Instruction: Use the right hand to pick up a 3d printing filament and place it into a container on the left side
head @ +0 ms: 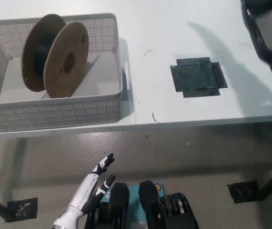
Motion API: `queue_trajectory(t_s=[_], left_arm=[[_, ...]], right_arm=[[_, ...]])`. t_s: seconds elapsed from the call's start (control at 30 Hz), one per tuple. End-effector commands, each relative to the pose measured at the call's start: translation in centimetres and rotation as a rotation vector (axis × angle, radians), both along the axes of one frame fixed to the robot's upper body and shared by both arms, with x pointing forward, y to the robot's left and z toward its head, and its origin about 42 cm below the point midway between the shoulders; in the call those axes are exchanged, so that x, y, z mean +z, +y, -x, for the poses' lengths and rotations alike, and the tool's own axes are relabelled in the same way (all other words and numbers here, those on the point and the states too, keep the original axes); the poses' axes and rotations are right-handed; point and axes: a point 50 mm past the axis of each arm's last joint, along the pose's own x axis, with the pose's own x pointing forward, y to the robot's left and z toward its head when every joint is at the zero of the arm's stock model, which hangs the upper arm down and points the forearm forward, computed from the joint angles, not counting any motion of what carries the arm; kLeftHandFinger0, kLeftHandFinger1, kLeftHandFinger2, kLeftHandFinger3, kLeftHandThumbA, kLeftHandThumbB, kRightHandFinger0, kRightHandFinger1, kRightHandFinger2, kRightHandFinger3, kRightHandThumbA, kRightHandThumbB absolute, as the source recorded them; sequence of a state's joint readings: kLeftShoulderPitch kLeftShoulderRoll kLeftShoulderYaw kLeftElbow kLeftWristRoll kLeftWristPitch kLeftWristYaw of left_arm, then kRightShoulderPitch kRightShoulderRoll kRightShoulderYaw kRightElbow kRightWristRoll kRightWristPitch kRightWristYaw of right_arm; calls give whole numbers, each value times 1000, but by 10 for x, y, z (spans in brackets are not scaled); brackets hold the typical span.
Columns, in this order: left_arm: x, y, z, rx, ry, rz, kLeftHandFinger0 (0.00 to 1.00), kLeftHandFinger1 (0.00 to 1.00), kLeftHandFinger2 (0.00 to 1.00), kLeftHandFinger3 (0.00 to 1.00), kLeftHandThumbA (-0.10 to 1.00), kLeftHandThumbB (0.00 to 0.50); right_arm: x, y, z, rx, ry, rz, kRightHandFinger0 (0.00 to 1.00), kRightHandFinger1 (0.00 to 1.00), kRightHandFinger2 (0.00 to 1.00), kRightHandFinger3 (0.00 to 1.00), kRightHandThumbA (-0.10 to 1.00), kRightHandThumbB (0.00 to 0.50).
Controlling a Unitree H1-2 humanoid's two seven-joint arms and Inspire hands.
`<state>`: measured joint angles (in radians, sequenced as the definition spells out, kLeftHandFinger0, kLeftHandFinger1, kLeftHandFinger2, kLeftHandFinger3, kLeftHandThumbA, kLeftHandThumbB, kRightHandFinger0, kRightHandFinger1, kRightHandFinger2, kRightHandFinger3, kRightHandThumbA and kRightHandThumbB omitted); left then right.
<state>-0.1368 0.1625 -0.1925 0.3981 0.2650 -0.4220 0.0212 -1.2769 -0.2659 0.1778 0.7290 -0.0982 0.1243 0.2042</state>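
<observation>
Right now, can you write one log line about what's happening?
filament spool: upright inside mesh basket | right arm: table's right edge, hand unseen | left hand: open, resting low

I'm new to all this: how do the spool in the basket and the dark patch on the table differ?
The filament spool stands on edge, leaning, inside the mesh basket; the dark patch lies flat on the bare table. The spool is round with brown cardboard sides; the patch is squarish and black. Both are untouched by any hand.

The filament spool [55, 58] fills the basket's [55, 114] middle; the table [150, 28] beside it lies open.
</observation>
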Motion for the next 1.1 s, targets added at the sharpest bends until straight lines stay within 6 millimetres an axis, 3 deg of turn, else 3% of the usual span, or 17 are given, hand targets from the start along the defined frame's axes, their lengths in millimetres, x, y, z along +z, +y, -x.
queue_trajectory(t_s=[0.0,0.07,0.13,0.2,0.27,0.37,0.4,0.47,0.63,0.77,0.87,0.9,1.0,1.07], left_arm=[[18,4,-10,0,-91,-3,1000,1000,1000,1000,1000,189],[16,1,-11,1,-88,1,1000,1000,1000,1000,1000,189],[14,0,-9,2,-82,6,1000,1000,1000,1000,1000,188],[11,-1,-5,0,-76,8,1000,1000,1000,1000,1000,184],[10,-1,-5,1,-75,10,1000,1000,1000,1000,1000,184],[10,0,-6,7,-74,12,1000,1000,1000,1000,1000,197],[10,1,-6,8,-75,10,1000,1000,1000,1000,1000,196],[8,-1,-6,10,-71,14,1000,1000,1000,1000,1000,193],[6,-1,-2,6,-63,13,1000,1000,1000,1000,1000,187],[4,0,-1,5,-56,13,1000,1000,1000,1000,1000,196],[5,0,-2,6,-59,16,1000,1000,1000,1000,1000,191],[6,0,-3,6,-60,17,1000,1000,1000,1000,1000,192],[6,1,-3,15,-63,19,1000,1000,1000,1000,1000,190],[6,1,-1,13,-62,22,1000,1000,1000,1000,1000,183]], right_arm=[[98,-100,165,363,-368,-486,1000,1000,1000,1000,1000,333],[79,-109,186,488,-311,-714,1000,1000,1000,1000,1000,388],[61,-114,205,543,-303,-841,1000,1000,1000,1000,1000,378],[31,-116,229,536,-374,-781,1000,1000,1000,1000,1000,407],[21,-114,240,463,-449,-703,1000,1000,1000,1000,1000,408],[-12,-90,277,411,-613,-527,1000,1000,1000,1000,1000,405],[-17,-85,284,415,-633,-512,1000,1000,1000,1000,1000,403],[-33,-74,303,437,-634,-481,1000,1000,1000,1000,1000,460],[-55,-47,344,450,-706,-445,1000,1000,1000,1000,1000,492],[-69,-29,360,431,-711,-478,1000,1000,1000,1000,1000,500],[-91,-31,363,386,-633,-428,1000,1000,1000,1000,1000,482],[-94,-32,362,385,-626,-427,1000,1000,1000,1000,1000,478],[-125,-38,347,343,-506,-421,1000,1000,1000,1000,1000,462],[-153,-45,336,291,-385,-382,1000,1000,1000,1000,1000,414]])
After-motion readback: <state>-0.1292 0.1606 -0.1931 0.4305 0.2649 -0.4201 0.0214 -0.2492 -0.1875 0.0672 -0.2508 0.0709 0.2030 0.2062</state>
